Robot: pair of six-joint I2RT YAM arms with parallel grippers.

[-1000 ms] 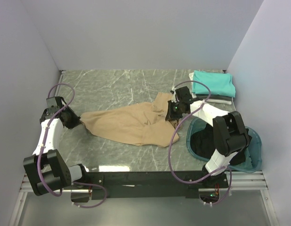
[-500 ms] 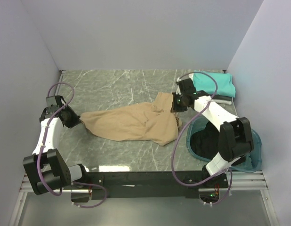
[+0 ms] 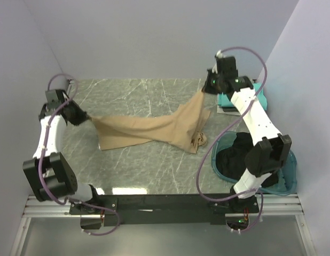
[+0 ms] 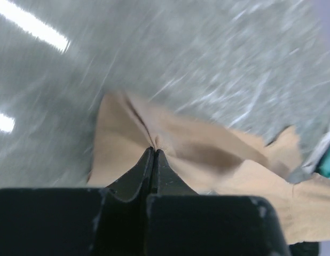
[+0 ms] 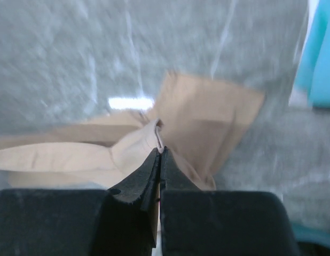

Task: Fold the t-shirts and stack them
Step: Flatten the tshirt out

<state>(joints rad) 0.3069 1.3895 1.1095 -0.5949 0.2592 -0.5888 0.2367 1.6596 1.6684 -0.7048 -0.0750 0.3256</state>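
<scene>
Tan t-shirt (image 3: 154, 130) slung between left pincer (image 3: 89, 118) and raised right pincer (image 3: 203, 92), each clamped tight on its cloth.

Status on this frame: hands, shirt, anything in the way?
Left hand and right hand each shut on tan cloth t-shirt. Shirt stretched between them, partly on table. Round teal plastic basin at right, not between hands.

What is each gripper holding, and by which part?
Both hold the tan t-shirt: left gripper pinches a fold at its left end, right gripper a fold at its raised right end.
</scene>
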